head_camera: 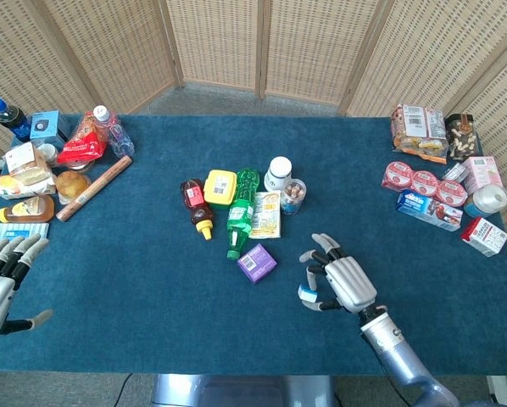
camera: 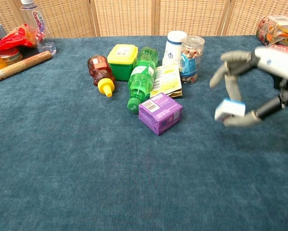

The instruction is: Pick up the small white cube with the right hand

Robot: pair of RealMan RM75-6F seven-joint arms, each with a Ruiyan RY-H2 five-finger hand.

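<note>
The small white cube (camera: 229,109) with a blue edge is pinched between the thumb and a finger of my right hand (camera: 259,82), and it hangs clear of the blue cloth. From the head view the cube (head_camera: 308,292) shows at the left side of the right hand (head_camera: 345,284), just right of the purple box. My left hand (head_camera: 1,273) hovers over the table's left edge, fingers apart and holding nothing.
A cluster sits mid-table: purple box (camera: 160,113), green bottle (camera: 140,77), yellow tub (camera: 123,60), brown sauce bottle (camera: 100,72), white bottle (camera: 174,46) and small jar (camera: 191,52). Snack packs (head_camera: 431,191) crowd the right edge, groceries (head_camera: 50,170) the left.
</note>
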